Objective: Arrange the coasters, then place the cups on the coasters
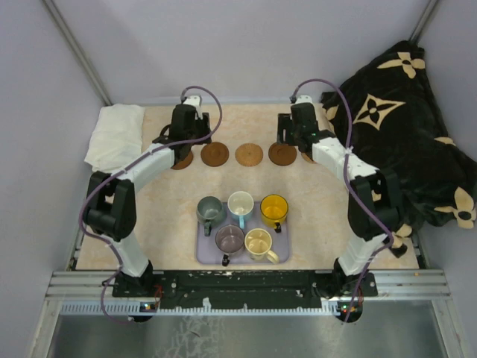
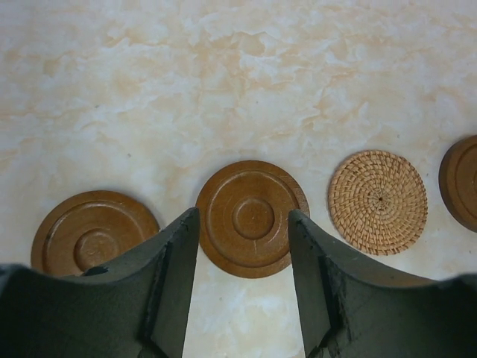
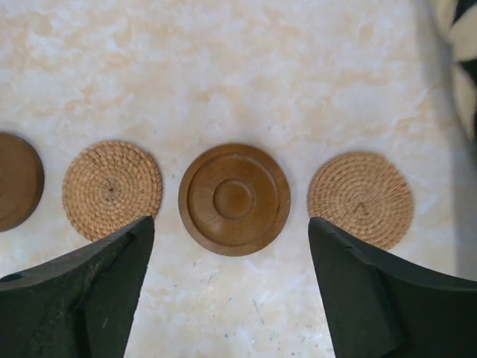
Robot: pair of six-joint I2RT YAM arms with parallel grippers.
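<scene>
Top external view: five cups sit on the lavender tray, with the coasters in a row beyond, the end ones half-hidden by the arms. All three views show a woven coaster. The left gripper is parted and empty over a wooden coaster. The right gripper is parted wider, also empty.

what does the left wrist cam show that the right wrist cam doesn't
Left wrist only: the far-left wooden coaster. Right wrist only: the far-right woven coaster and a corner of the patterned blanket. Both: the middle woven coaster, the wooden coaster left of it, the wooden coaster right of it, and the marbled table.
</scene>
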